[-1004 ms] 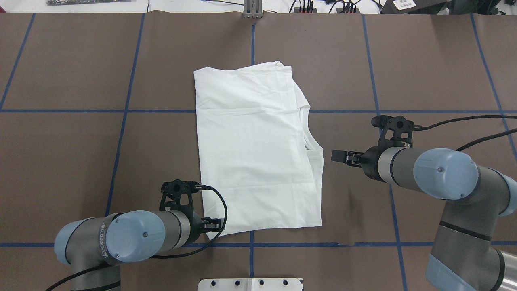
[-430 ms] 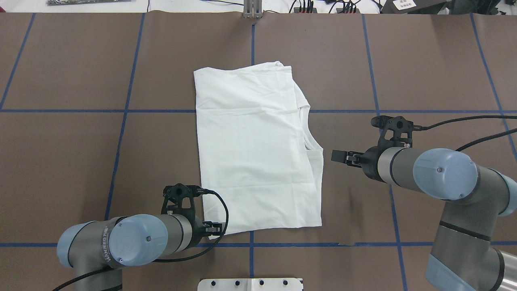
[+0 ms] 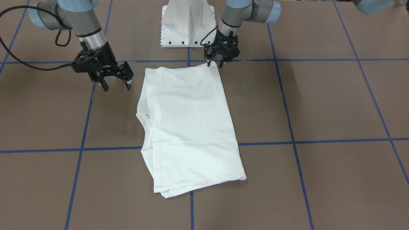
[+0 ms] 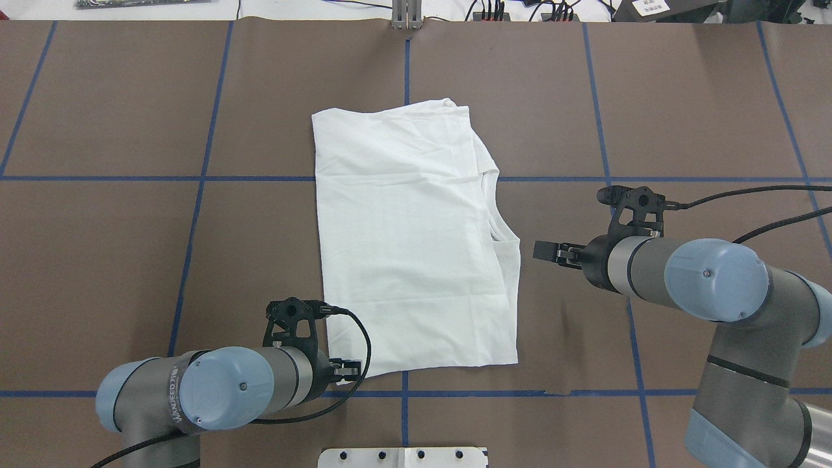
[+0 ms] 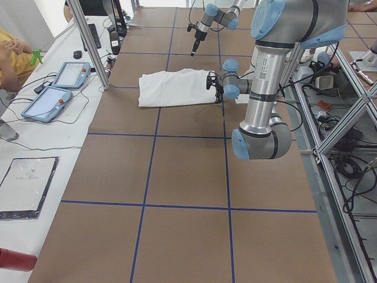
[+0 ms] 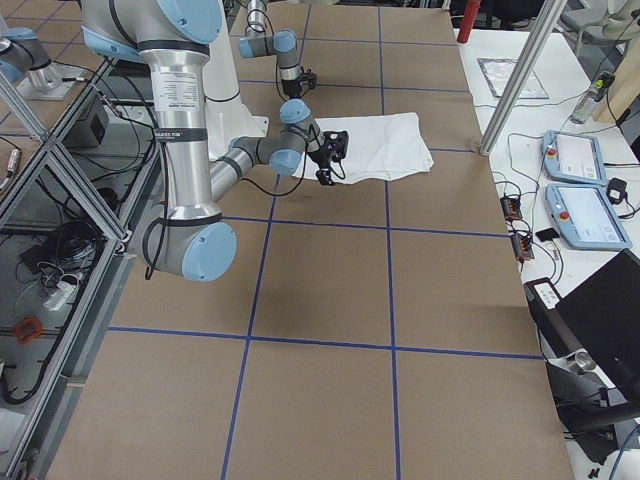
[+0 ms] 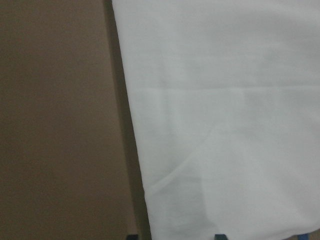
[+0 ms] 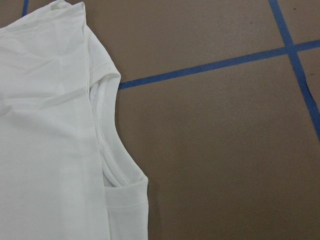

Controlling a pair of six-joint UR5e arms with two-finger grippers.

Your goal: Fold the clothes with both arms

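Grasp stage of the next fold. Find T-shirt (image 3: 188, 127) flat, part-folded, mid-counter (image 3: 319, 105). Note left tool (image 3: 214, 65) low at hem corner, about half open, gripping nothing; right tool (image 3: 117, 87) spread wide beside collar, clear of cloth. Next, probably: pinch corner, bring right tool in.

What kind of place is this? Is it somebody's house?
Probably a robot lab, not a house. A left arm and a right arm reach over a table marked with blue tape lines, and control tablets sit on a white side bench.
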